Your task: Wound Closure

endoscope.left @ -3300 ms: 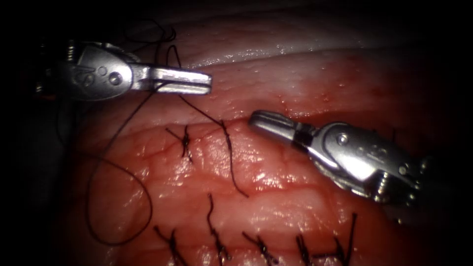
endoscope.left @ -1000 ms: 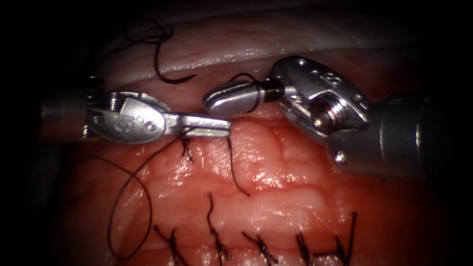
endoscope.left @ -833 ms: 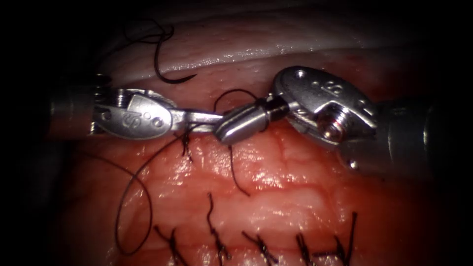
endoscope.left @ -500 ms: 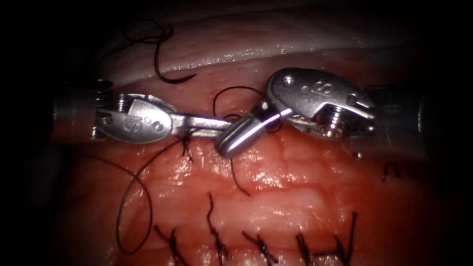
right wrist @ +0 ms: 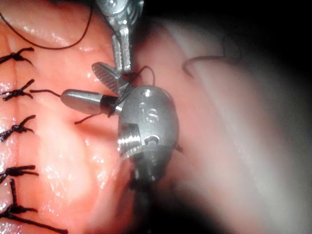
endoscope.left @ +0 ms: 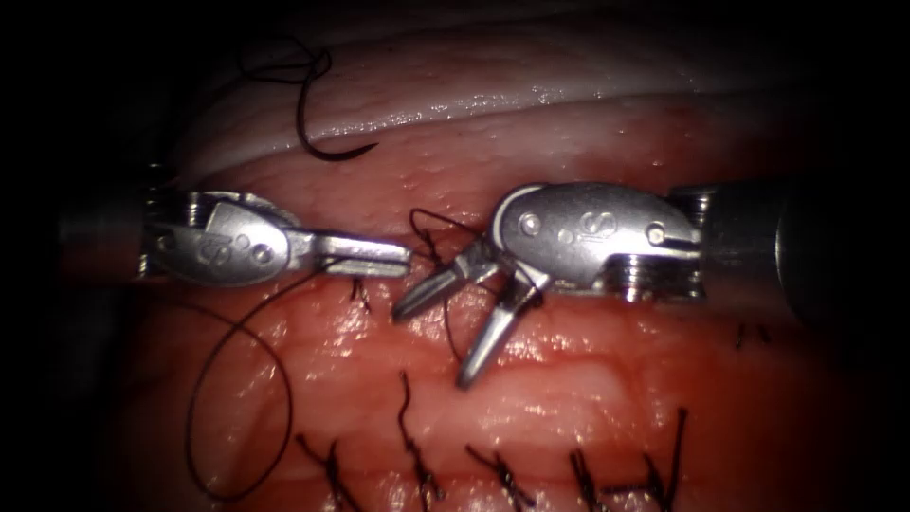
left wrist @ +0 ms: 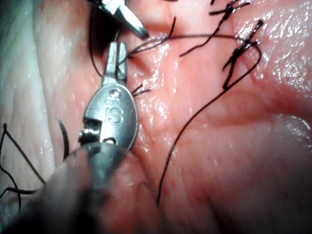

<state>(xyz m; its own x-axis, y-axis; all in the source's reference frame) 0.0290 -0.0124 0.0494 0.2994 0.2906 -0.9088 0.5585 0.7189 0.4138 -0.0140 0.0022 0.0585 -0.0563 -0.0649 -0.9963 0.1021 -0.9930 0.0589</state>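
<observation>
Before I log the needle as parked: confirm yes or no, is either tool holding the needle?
No: the needle lies free on the pale tissue above both tools.

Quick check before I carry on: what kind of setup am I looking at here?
Likely a bench suturing practice setup: a slab of tissue with a row of tied stitches, the left tool shut on thread, the right tool open and empty, the needle lying loose on the tissue.

the two polished silver metal needle-driver tools (endoscope.left: 403,261) (endoscope.left: 436,327) gleam smooth; one jaw face looks finely ridged. the wet, glossy pink-red pork tissue (endoscope.left: 569,379) glistens. the thin black thread (endoscope.left: 242,379) looks matt.
</observation>
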